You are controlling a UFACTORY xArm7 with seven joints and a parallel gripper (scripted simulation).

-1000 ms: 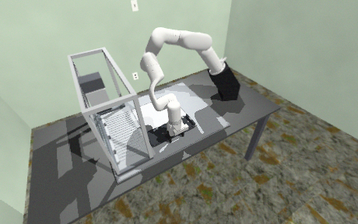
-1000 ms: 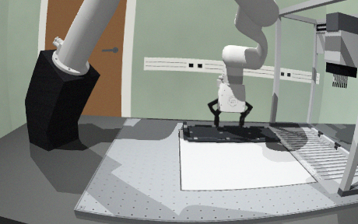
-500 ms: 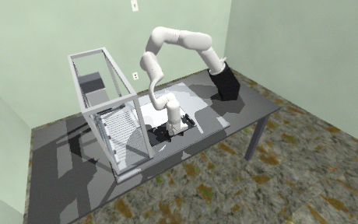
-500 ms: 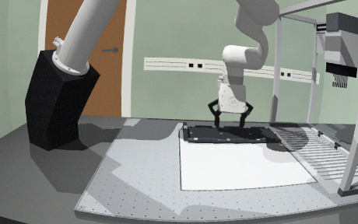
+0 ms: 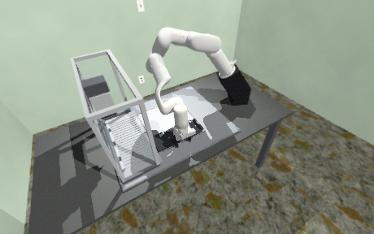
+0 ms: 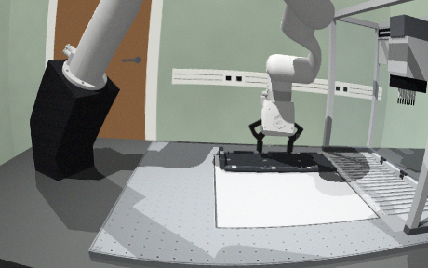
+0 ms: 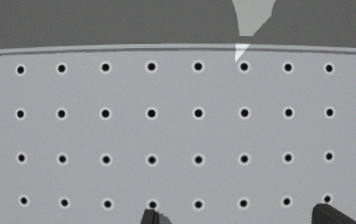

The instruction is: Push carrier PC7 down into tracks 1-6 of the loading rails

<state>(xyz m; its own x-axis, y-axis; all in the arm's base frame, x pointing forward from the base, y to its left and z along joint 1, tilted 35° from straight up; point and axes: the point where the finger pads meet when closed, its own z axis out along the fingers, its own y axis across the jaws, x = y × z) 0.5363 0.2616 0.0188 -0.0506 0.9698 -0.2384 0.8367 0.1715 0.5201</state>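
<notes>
The carrier PC7 [image 6: 274, 162] is a flat black tray lying on the perforated deck at the far edge of the white mat; it also shows in the top view [image 5: 179, 136]. My gripper [image 6: 275, 150] stands open at the carrier's far side, fingertips down behind it, with nothing between them. In the top view the gripper [image 5: 184, 136] is by the carrier's middle. The loading rails [image 6: 377, 179] are a ribbed strip under the frame at the right, apart from the carrier. The wrist view shows the hole-pattern deck [image 7: 175, 135], a dark area with a pale shape beyond the deck's edge, and my two fingertips at the bottom edge [image 7: 240, 217]. No lamp shows.
A tall grey frame [image 5: 115, 111] stands over the rails, with a grey head and pins hanging at its top [image 6: 407, 51]. The arm's black base [image 6: 67, 121] stands at the left. The white mat [image 6: 288, 195] lies in front of the carrier.
</notes>
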